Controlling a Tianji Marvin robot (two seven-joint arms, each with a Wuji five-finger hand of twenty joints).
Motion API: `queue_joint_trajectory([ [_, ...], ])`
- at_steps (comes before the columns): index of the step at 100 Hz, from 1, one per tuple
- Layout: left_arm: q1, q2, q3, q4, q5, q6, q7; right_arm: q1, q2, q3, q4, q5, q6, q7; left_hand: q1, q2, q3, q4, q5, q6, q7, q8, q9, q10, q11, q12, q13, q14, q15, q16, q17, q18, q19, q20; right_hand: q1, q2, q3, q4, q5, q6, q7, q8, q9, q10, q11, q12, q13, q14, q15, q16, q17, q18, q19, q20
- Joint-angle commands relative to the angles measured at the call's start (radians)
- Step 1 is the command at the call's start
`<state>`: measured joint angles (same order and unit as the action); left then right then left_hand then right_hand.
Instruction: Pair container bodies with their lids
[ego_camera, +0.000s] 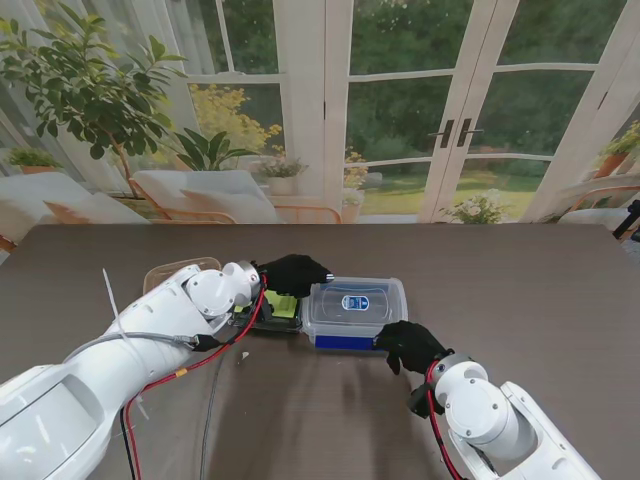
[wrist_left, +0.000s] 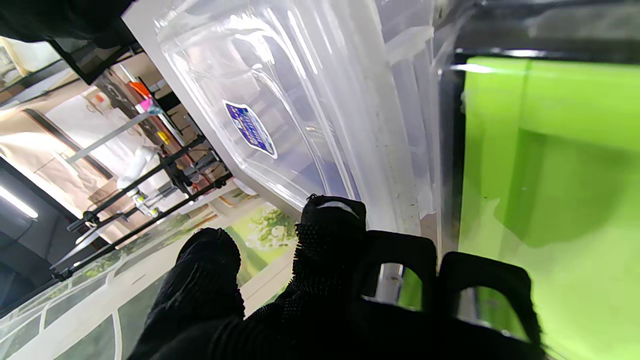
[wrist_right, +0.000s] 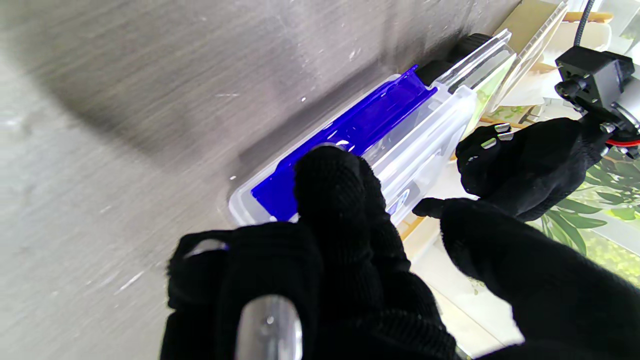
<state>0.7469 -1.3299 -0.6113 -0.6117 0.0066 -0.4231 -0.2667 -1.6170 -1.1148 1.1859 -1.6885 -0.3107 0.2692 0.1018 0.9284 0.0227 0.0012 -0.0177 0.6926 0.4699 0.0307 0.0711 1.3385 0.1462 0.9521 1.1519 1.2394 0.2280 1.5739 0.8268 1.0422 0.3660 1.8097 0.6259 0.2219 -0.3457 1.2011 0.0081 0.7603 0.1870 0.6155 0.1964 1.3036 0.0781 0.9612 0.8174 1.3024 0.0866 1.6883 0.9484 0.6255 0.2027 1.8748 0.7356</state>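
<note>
clear lidded container (ego_camera: 355, 312) is set mid-counter (ego_camera: 520, 290) | left hand (ego_camera: 293, 273) is curled on its left end; right hand (ego_camera: 410, 345) is pinched on its near right corner; green-lidded box (ego_camera: 281, 305) lies just left

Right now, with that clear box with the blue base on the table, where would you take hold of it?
Probably by its two short ends, one hand from each side. The clear lidded box lies flat and wide, likely too broad for one hand. The left hand is already at its left end, the right hand at its near right corner.
</note>
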Motion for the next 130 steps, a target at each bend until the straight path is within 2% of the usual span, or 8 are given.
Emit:
queue_joint_trajectory([
  [1, -0.001, -0.003, -0.001, -0.001, -0.010, -0.008, -0.030, 0.001, -0.004, -0.005, 0.007, -0.001, 0.004, 0.011, 0.019, 0.028, 0.001, 0.001, 0.044, -0.023, 0.032, 0.014, 0.018, 0.033, 0.008, 0.019, 0.031, -0.042, 0.024, -0.007, 0.034, -0.052, 0.230, -0.009, -0.014, -0.007, -0.007, -0.023, -0.029, -0.007, -0.009, -0.007, 0.107, 0.085, -0.004, 0.001, 0.007, -0.020, 0.046, 0.011, 0.566, 0.001, 0.200, -0.010],
  [45, 0.032, 0.053, -0.007, -0.112, 0.002, 0.015, -0.056, 0.009, -0.006, -0.004, 0.012, -0.009, 0.026, 0.006, 0.020, 0.034, -0.004, -0.001, 0.095, -0.034, 0.050, 0.021, 0.020, 0.027, 0.028, 0.012, 0.031, -0.042, 0.029, -0.010, 0.034, -0.046, 0.228, -0.007, -0.014, -0.004, -0.008, -0.023, -0.059, -0.006, -0.021, -0.009, 0.104, 0.084, -0.005, 0.001, 0.007, -0.023, 0.045, 0.010, 0.566, 0.001, 0.200, -0.010],
  [52, 0.037, 0.059, -0.008, -0.125, 0.002, 0.018, -0.062, 0.009, -0.006, -0.001, 0.012, -0.012, 0.029, 0.003, -0.006, 0.051, -0.013, 0.000, 0.100, -0.035, 0.051, 0.022, 0.020, 0.029, 0.030, 0.011, 0.031, -0.042, 0.029, -0.011, 0.034, -0.046, 0.228, -0.007, -0.015, -0.005, -0.008, -0.023, -0.063, -0.004, -0.022, -0.009, 0.104, 0.084, -0.005, 0.001, 0.007, -0.022, 0.045, 0.010, 0.566, 0.001, 0.200, -0.010],
  [86, 0.046, 0.072, -0.003, -0.146, 0.000, 0.004, -0.078, 0.010, -0.007, 0.012, 0.014, -0.017, 0.042, 0.003, -0.018, 0.050, -0.014, 0.007, 0.127, -0.044, 0.060, 0.026, 0.019, 0.026, 0.033, 0.004, 0.031, -0.042, 0.030, -0.012, 0.034, -0.046, 0.228, -0.006, -0.015, -0.004, -0.008, -0.023, -0.075, -0.001, -0.023, -0.008, 0.102, 0.084, -0.005, 0.002, 0.007, -0.022, 0.044, 0.009, 0.566, 0.001, 0.200, -0.010],
  [130, 0.080, 0.106, -0.016, -0.231, 0.012, 0.009, -0.087, 0.024, -0.009, 0.017, 0.021, -0.022, 0.067, -0.004, -0.020, 0.051, -0.014, 0.008, 0.139, -0.046, 0.064, 0.029, 0.019, 0.025, 0.037, 0.000, 0.031, -0.043, 0.030, -0.014, 0.034, -0.046, 0.228, -0.005, -0.015, -0.003, -0.009, -0.023, -0.082, 0.001, -0.023, -0.007, 0.098, 0.084, -0.006, 0.002, 0.007, -0.024, 0.043, 0.008, 0.566, 0.001, 0.200, -0.010],
])
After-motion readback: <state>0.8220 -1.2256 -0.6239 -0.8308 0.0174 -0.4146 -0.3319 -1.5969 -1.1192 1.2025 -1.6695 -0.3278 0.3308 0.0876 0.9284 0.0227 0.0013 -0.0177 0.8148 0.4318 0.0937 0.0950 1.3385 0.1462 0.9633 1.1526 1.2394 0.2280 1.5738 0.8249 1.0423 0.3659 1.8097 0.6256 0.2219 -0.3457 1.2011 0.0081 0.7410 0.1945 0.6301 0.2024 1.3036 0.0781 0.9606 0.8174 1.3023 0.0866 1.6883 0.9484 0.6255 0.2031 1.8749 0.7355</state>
